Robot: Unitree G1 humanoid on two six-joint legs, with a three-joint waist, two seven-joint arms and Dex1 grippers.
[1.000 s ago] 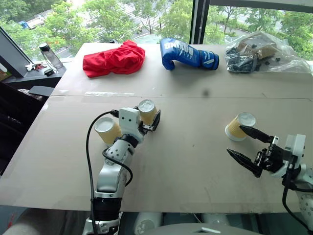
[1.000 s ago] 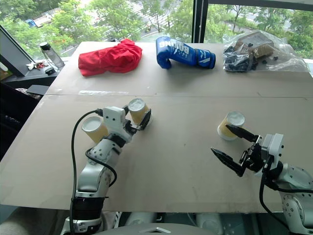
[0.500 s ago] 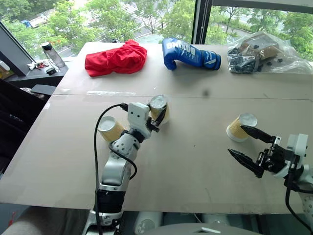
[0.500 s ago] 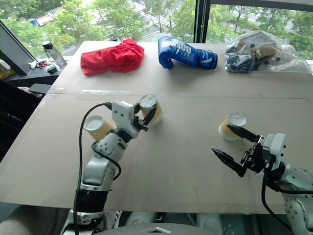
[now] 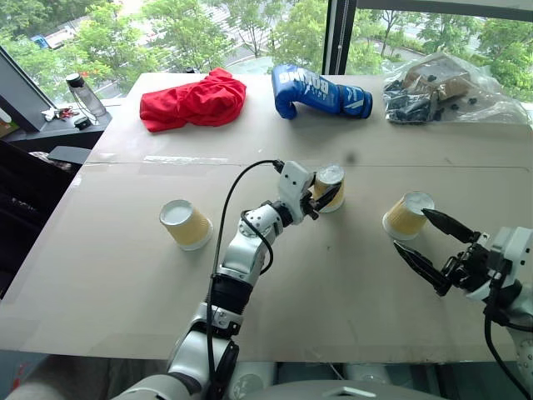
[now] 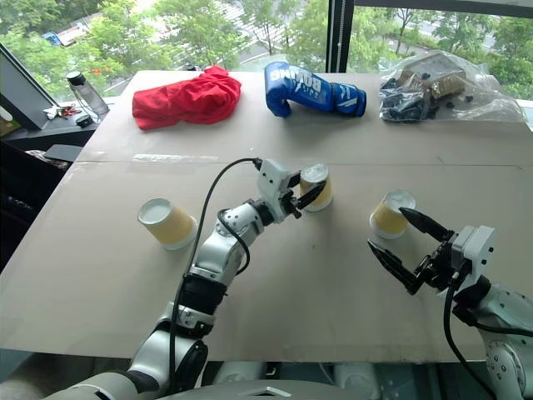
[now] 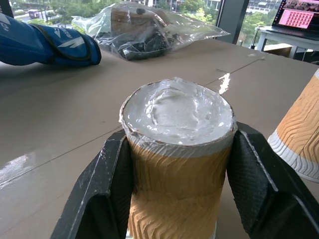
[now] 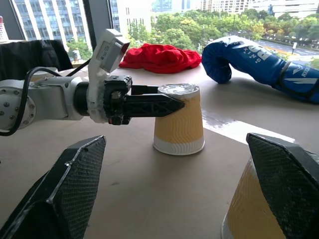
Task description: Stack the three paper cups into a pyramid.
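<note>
Two pincers — left pincer (image 5: 326,194) clamped on middle cup (image 5: 330,187), half-hiding it — right pincer (image 5: 425,240) apart.

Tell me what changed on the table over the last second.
The left gripper, shut on a ribbed tan paper cup, carried it rightward across the brown table toward the tan cup by the right gripper. The right gripper stayed open beside that cup; the third tan cup, red cloth and blue boxing glove stayed put.

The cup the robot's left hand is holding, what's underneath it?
The cup stands upside down on the brown table, white base up, gripped by the left hand. Whether anything sits inside is hidden by its own walls.
</note>
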